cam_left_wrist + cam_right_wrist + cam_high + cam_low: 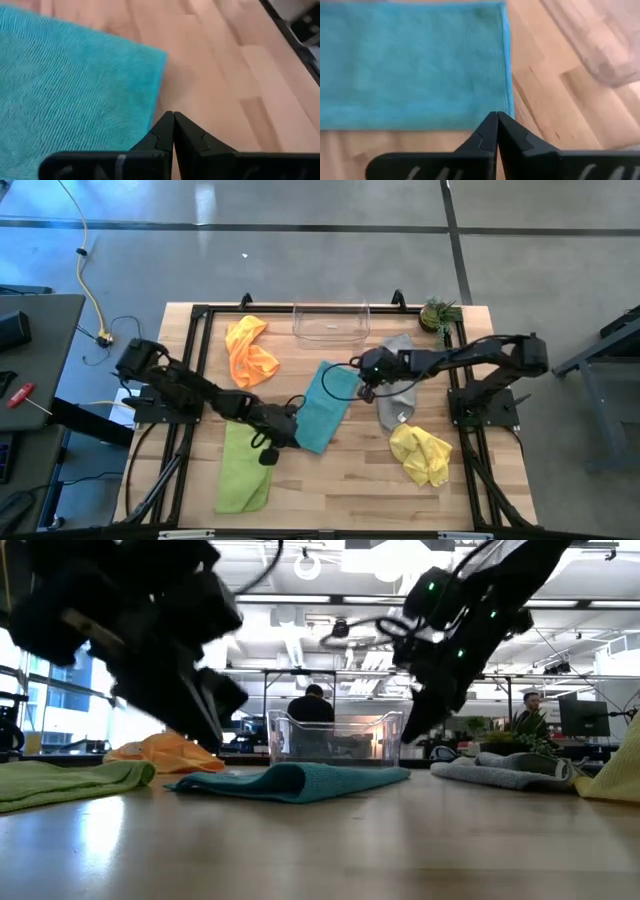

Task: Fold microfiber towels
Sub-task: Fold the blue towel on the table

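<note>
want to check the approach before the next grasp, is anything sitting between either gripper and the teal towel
Nothing visible does. The left gripper is shut at one end of the teal towel, the right gripper shut at the other, with the green and grey towels beside them. The clear plastic bin sits beyond the towel, off the path.

floor: grey concrete; ceiling lights: on; monitor: right

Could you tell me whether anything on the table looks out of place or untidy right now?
Nothing is spilled or damaged. The orange towel and yellow towel lie crumpled, and the grey towel is rumpled. The teal towel lies flat but askew between both shut end effectors, left and right.
</note>
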### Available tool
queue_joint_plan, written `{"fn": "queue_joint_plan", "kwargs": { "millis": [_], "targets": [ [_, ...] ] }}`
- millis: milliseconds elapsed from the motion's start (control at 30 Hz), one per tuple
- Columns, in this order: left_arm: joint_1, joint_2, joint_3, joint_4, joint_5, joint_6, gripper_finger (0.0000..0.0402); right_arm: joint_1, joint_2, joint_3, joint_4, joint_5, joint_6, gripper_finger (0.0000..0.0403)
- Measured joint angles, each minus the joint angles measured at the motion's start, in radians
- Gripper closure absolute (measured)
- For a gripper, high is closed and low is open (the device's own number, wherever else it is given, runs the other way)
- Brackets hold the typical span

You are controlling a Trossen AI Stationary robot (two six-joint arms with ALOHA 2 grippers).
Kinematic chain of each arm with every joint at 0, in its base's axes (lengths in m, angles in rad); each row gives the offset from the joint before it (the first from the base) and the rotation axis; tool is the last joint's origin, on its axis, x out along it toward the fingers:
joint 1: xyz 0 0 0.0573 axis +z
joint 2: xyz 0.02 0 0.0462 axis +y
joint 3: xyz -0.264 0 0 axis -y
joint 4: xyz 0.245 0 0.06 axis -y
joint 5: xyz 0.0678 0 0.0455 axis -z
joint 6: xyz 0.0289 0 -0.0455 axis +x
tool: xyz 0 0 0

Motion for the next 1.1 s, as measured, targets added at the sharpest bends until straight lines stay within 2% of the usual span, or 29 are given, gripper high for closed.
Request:
{"fn": "queue_joint_plan", "kwargs": {
  "millis": [67,233,400,533,700,867,1100],
  "targets": [
    [0.000,-0.064,0.019,-0.113,-0.015,0.043,0.0401,0.035,-0.038,0.000,-0.026,0.011,0.030,0.0402],
    [-0.009,-0.169,0.037,-0.348,-0.169,0.148,0.0379,0.130,-0.072,0.000,-0.040,0.066,0.071,0.0402],
    [-0.059,-0.135,0.038,-0.389,-0.234,0.155,0.0322,0.184,-0.063,0.000,-0.036,0.100,0.092,0.0402],
    [-0.108,-0.070,0.037,-0.359,-0.345,0.172,0.0276,0.205,-0.063,0.000,-0.033,0.131,0.090,0.0402],
    [-0.132,-0.002,0.037,-0.307,-0.377,0.155,0.0245,0.210,-0.063,0.000,-0.033,0.145,0.090,0.0402],
    [-0.134,0.021,0.038,-0.294,-0.520,0.140,0.0253,0.210,-0.063,0.000,-0.030,0.146,0.075,0.0402],
    [-0.131,0.021,0.038,-0.288,-0.499,0.119,0.0303,0.210,-0.063,0.000,-0.027,0.146,0.071,0.0402]
  ]
}}
